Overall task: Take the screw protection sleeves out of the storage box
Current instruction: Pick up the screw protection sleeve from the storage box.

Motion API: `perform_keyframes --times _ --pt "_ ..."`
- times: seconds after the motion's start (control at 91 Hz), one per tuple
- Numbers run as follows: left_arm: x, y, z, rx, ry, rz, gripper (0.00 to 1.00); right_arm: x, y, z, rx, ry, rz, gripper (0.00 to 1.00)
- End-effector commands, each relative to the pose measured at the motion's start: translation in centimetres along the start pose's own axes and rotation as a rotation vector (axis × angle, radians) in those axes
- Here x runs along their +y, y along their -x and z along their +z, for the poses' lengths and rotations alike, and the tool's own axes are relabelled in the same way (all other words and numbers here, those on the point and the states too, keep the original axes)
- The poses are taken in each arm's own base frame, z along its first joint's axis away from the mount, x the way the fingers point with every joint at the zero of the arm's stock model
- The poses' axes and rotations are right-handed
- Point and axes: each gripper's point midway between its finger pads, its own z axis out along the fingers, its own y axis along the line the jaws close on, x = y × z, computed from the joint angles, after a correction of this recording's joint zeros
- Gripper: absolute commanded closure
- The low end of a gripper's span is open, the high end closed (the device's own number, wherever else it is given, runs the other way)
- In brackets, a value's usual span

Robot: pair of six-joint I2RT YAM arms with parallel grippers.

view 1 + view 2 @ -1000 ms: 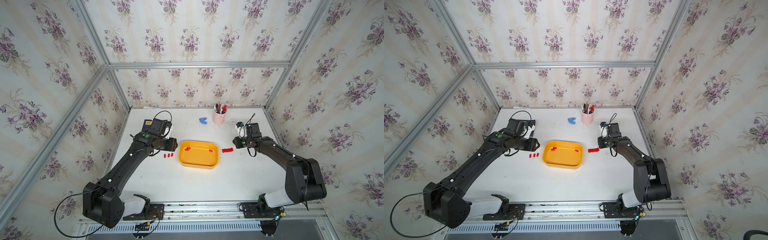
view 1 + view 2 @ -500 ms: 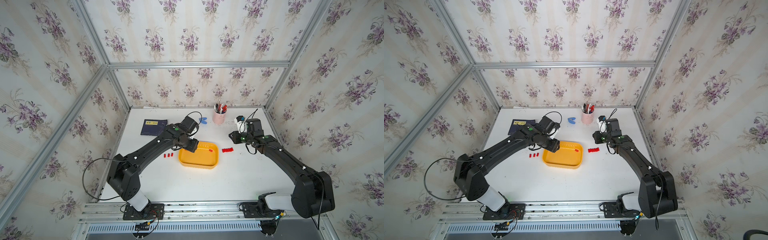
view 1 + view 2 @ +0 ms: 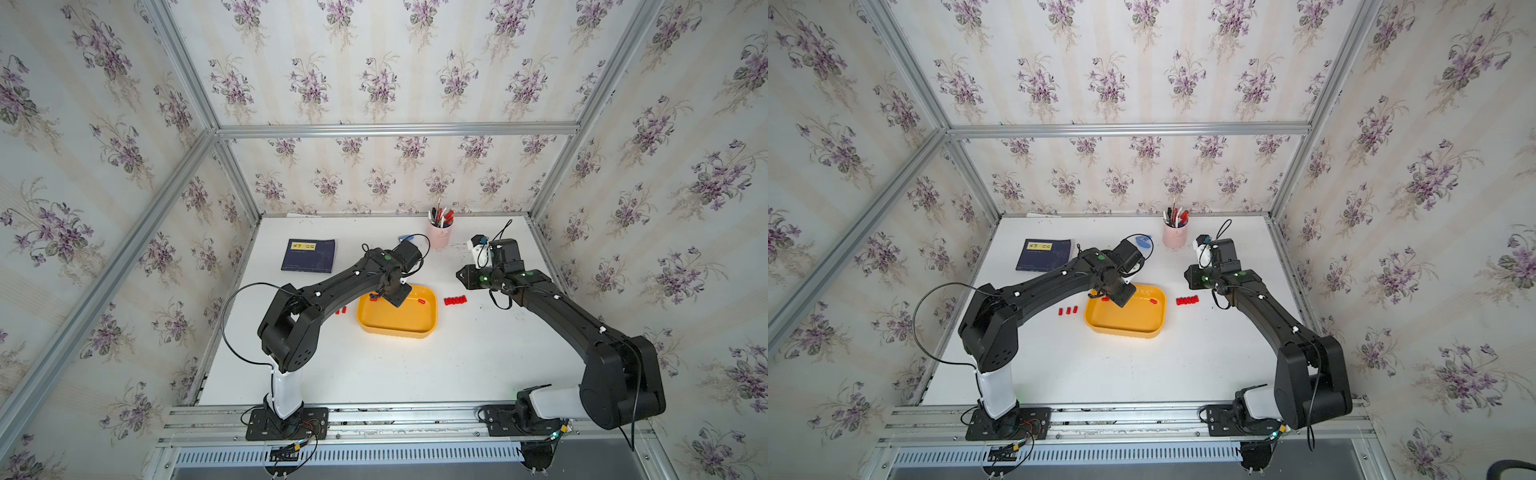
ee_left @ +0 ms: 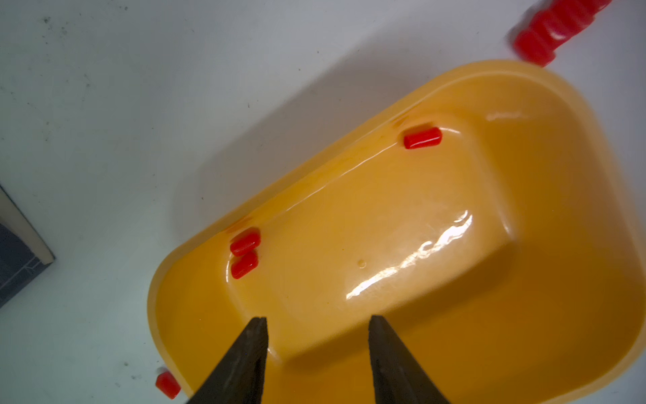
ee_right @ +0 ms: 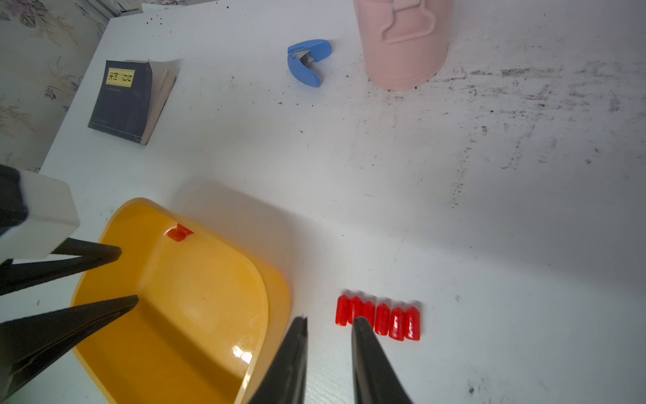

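The storage box is a shallow yellow tray at mid-table, seen in both top views. Three red screw protection sleeves lie in it: a pair at one end of its far wall and a single one further along. Several more sleeves form a row on the table right of the box, and three lie left of it. My left gripper hangs over the box's left part, open and empty. My right gripper hovers between the row and the box rim, open by a narrow gap, holding nothing.
A pink cup of pens stands at the back. A blue hole punch lies left of it. A dark book lies at the back left. Patterned walls with metal rails close in three sides.
My left arm has swung right from beside the box to over its left part, uncovering the book, and its jaws have narrowed somewhat. The right gripper has shifted slightly left.
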Motion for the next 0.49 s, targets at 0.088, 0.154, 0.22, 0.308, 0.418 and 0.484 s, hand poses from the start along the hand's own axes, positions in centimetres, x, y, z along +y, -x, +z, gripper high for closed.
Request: perform_keyframes --times 0.088,0.154,0.22,0.308,0.418,0.484 --pt "2.8 -2.5 1.7 0.157 0.093 0.248 0.50 0.0 -0.1 0.4 0.005 0.005 -0.032 0.73" --pt "3.7 -3.0 2.4 0.195 0.084 0.279 0.52 0.1 -0.1 0.5 0.006 0.013 -0.035 0.73" --pt "4.2 -3.1 2.9 0.198 0.070 0.306 0.54 0.2 0.0 0.7 0.008 0.019 -0.035 0.73" --pt "4.3 -2.9 3.3 0.184 0.033 0.322 0.56 0.2 -0.1 0.9 0.015 0.023 -0.035 0.73" --pt "5.1 -3.1 4.3 0.211 0.047 0.322 0.59 0.2 0.0 1.1 0.019 0.028 -0.036 0.73" --pt "4.9 -3.4 4.8 0.226 0.034 0.322 0.60 0.3 0.1 1.2 0.019 0.034 -0.035 0.73"
